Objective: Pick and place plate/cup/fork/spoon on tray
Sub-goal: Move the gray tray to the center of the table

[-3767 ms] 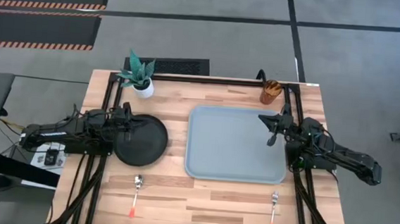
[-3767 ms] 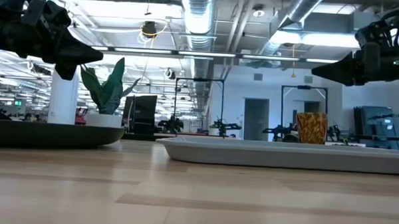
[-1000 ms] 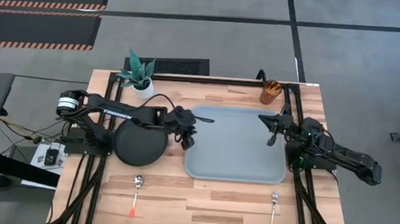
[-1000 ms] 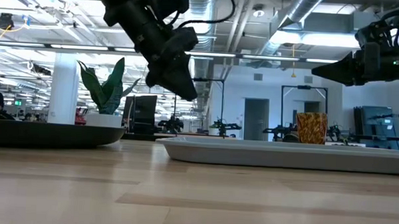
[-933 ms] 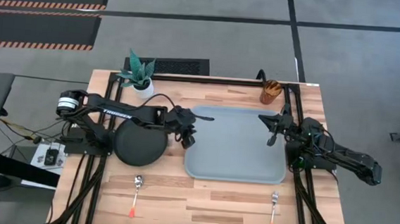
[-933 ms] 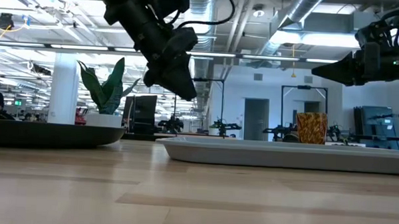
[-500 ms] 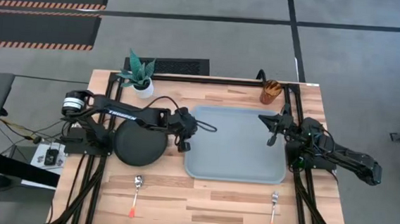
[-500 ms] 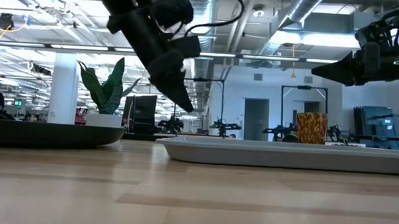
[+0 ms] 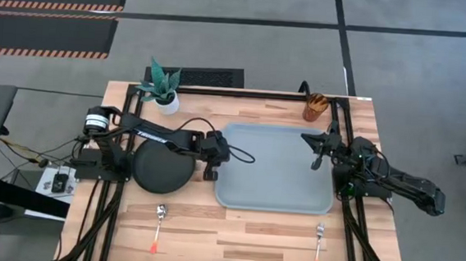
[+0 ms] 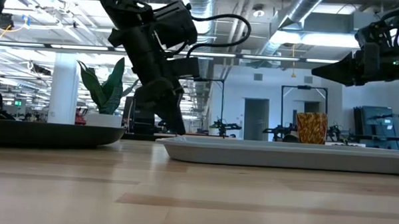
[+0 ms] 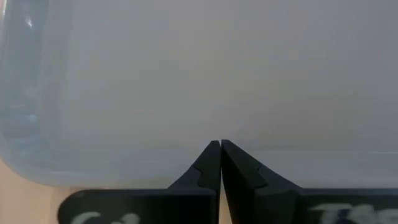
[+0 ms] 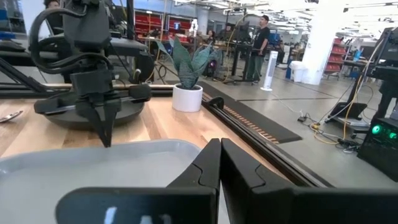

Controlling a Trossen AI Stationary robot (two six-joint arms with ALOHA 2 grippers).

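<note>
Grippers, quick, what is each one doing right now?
Left gripper: closed, holding nothing, at the pale grey-blue tray's edge.
Right gripper: closed, empty, above the tray.

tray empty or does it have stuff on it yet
Empty. The tray shows only bare surface; the plate sits on the table beside it.

The tray is pale grey-blue and plain, and the plate just beside it is matte black. Behind the tray the cup is amber-brown with a darker pattern (seen from table height it looks golden), while the spoon, in front of the plate, and the fork, in front of the tray, have silver heads and red-orange handles. The table is light wood in striped planks, and the plant has blue-green leaves in a white pot.
</note>
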